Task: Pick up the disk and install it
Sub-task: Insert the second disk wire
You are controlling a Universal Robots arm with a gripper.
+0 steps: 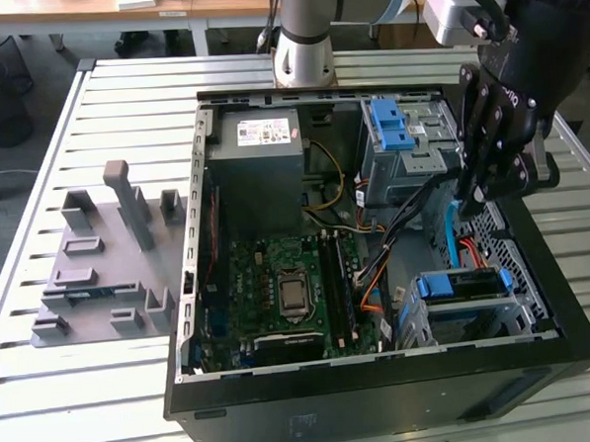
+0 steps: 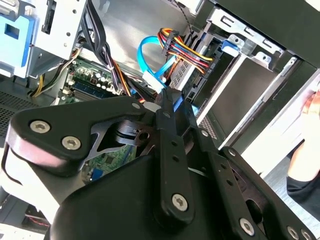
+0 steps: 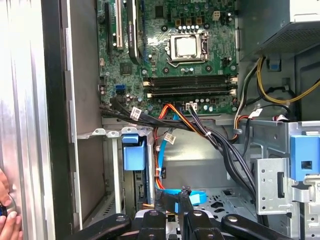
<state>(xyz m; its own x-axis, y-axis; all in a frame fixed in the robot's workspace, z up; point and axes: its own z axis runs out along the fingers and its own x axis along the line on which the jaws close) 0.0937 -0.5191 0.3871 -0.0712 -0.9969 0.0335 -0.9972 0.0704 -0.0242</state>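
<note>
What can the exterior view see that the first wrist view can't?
Exterior view's extras: a grey tray of upright blocks beside the computer case, on the exterior view's left, and the arm's base behind the case. First wrist view's extra: a person's fingertips at the case's outer edge. Both show the green motherboard and the black gripper at the open case.

Bright even daylight; glare on slatted table [image 1: 106, 389], tool [image 2: 170, 107] softly blurred

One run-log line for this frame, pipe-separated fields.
gripper: shut, inside computer case | disk: in drive bay, not held
</note>
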